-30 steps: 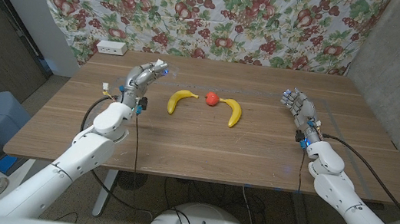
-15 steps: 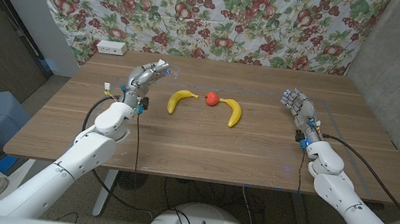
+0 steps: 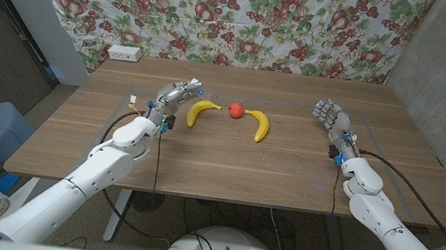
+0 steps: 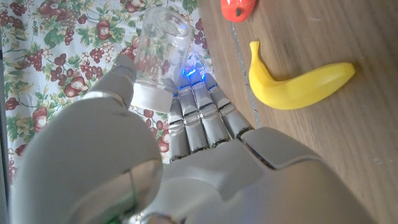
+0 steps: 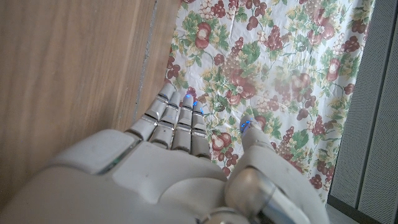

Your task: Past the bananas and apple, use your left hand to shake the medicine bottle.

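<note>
- Clear plastic medicine bottle [image 4: 160, 53], white-capped, is being gripped by the robot's left hand [image 3: 177, 96] above the wooden table [image 3: 226, 164].
- Shaking should be kept short, clear of the nearer yellow banana [image 3: 200, 112].
- Right hand [image 3: 332, 119] is waiting, holding nothing, fingers apart.

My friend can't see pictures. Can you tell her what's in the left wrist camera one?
The robot's left hand holds a clear medicine bottle with a white cap. Past it on the wooden table lie a yellow banana and a red apple.

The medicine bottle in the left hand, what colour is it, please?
Clear medicine bottle, white cap; left wrist view.
</note>
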### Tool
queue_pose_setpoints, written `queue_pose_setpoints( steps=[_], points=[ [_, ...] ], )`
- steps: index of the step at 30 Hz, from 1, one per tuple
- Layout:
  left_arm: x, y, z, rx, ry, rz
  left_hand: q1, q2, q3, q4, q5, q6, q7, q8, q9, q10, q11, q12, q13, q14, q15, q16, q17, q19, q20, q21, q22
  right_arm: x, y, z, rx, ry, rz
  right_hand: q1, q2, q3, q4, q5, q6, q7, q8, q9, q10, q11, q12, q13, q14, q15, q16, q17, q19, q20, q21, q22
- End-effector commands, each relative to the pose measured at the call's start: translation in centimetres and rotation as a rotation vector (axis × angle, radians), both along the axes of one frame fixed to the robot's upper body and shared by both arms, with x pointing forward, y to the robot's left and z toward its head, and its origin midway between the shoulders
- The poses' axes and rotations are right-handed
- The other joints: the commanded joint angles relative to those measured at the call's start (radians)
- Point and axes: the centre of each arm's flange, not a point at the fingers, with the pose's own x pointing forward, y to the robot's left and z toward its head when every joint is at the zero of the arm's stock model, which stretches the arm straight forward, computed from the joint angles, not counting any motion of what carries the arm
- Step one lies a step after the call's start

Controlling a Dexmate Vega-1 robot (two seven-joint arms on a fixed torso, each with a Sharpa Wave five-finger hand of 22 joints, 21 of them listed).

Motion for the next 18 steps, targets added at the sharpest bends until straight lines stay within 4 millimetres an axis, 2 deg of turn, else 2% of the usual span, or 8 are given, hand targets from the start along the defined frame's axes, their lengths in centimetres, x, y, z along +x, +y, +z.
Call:
queue_pose_setpoints(
  steps=[1, 10, 18],
  points=[
    [0.8, -1.6, -1.1, 0.049, 0.06, -0.072, 0.193, 0.198, 0.006, 0.003, 0.006, 0.105, -0.045, 0.002, 0.032, 0.212, -0.186, 0.005, 0.128, 0.007, -0.158, -0.004, 0.002, -0.002, -0.012, 0.004, 0.003, 0.2, 0.1, 0.1, 0.003, 0.0, 0.003, -0.002, -0.003, 0.002, -0.004, 0.007, 0.007, 0.0, 0.005, 0.005, 0.002, -0.002, 0.008, 0.001, 0.004, -0.003, 0.004, 0.002, 0.008, 0.0, -0.001, 0.005],
    [0.8, -1.6, -0.9, 0.047, 0.051, -0.064, 0.193, 0.199, 0.007, 0.004, 0.007, 0.103, -0.045, 0.0, 0.034, 0.212, -0.188, 0.004, 0.13, 0.006, -0.158, -0.005, 0.002, -0.003, -0.013, 0.005, 0.003, 0.1, -0.1, 0.0, 0.002, -0.001, 0.002, -0.001, -0.003, 0.002, -0.005, 0.007, 0.007, -0.001, 0.005, 0.005, 0.003, -0.001, 0.008, 0.001, 0.004, -0.003, 0.003, 0.002, 0.01, 0.0, -0.004, 0.005],
    [0.4, -0.6, -0.3, 0.02, 0.018, -0.019, 0.195, 0.198, 0.006, 0.002, 0.007, 0.104, -0.046, -0.001, 0.034, 0.214, -0.189, 0.002, 0.13, 0.008, -0.159, -0.004, 0.003, -0.002, -0.015, 0.006, 0.003, 0.1, -0.1, 0.0, -0.003, -0.003, 0.004, 0.0, -0.003, 0.003, -0.005, 0.007, 0.007, -0.001, 0.005, 0.005, 0.002, -0.002, 0.008, 0.001, 0.003, -0.003, 0.003, 0.002, 0.011, 0.0, -0.007, 0.005]
  ],
)
